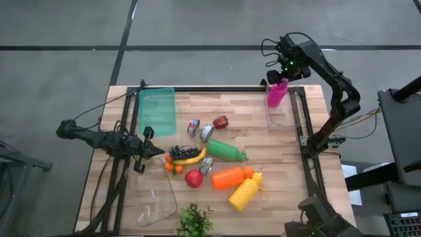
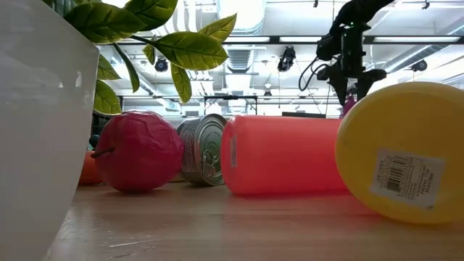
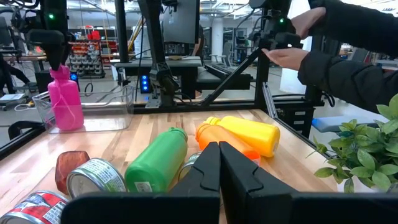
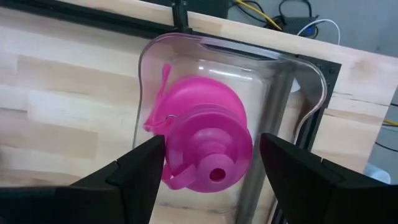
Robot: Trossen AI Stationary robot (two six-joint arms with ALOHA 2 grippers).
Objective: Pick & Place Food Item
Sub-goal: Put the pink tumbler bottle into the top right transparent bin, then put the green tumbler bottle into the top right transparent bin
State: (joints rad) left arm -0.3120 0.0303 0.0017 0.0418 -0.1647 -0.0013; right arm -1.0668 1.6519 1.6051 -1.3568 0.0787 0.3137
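Note:
A pink bottle (image 1: 276, 93) (image 3: 65, 102) stands on its base inside a clear container (image 4: 186, 46) at the table's far right corner. Its cap (image 4: 211, 149) points up. My right gripper (image 4: 212, 139) (image 1: 284, 78) hangs over it, pointing down and open, with one finger on each side of the cap. In the low view it shows far off (image 2: 348, 69). My left gripper (image 1: 156, 151) (image 3: 219, 152) is shut and empty. It lies level at the table's left, pointing at the pile of food items. My right gripper comes from above with its fingers (image 4: 146, 168) on either side of the bottle's cap (image 4: 239, 134). A narrow gap shows at one finger. The other lies against the edge of the cap's loop (image 4: 171, 177) in the picture; I cannot tell whether it touches.
Mid-table lie a green bottle (image 1: 227, 151), an orange bottle (image 1: 231, 176), a yellow bottle (image 1: 245, 192), a red apple (image 1: 193, 178), cans (image 1: 206, 133) and a banana with grapes (image 1: 187, 155). A teal lid (image 1: 158, 110) lies far left, a second clear container (image 1: 158, 201) near left and a plant (image 1: 194, 220) at the middle of the near edge. A person's hands (image 3: 292, 37) show beyond the table.

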